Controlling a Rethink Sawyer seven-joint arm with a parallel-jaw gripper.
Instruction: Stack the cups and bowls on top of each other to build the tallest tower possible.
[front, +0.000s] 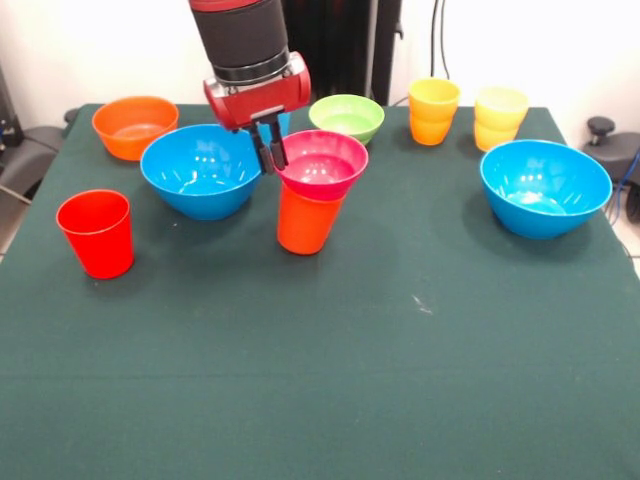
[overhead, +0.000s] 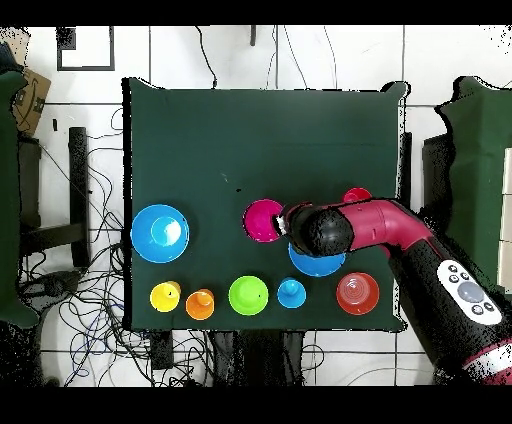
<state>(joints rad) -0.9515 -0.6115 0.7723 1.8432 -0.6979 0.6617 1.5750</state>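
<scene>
A pink-red bowl (front: 325, 162) sits on an upright orange cup (front: 305, 222) at mid-table, making a two-piece tower. My gripper (front: 272, 158) comes down from above and is shut on the bowl's left rim. In the overhead view the gripper (overhead: 283, 222) is at the edge of the pink-red bowl (overhead: 262, 220). A large blue bowl (front: 200, 170) stands just left of the gripper. A red cup (front: 97, 232) stands at the front left. A second large blue bowl (front: 545, 187) is at the right.
At the back stand an orange bowl (front: 134, 125), a lime-green bowl (front: 347, 117), a yellow-orange cup pile (front: 433, 110) and a pale yellow cup pile (front: 499, 117). A light blue cup (overhead: 291, 292) shows in the overhead view, mostly hidden behind the gripper in front.
</scene>
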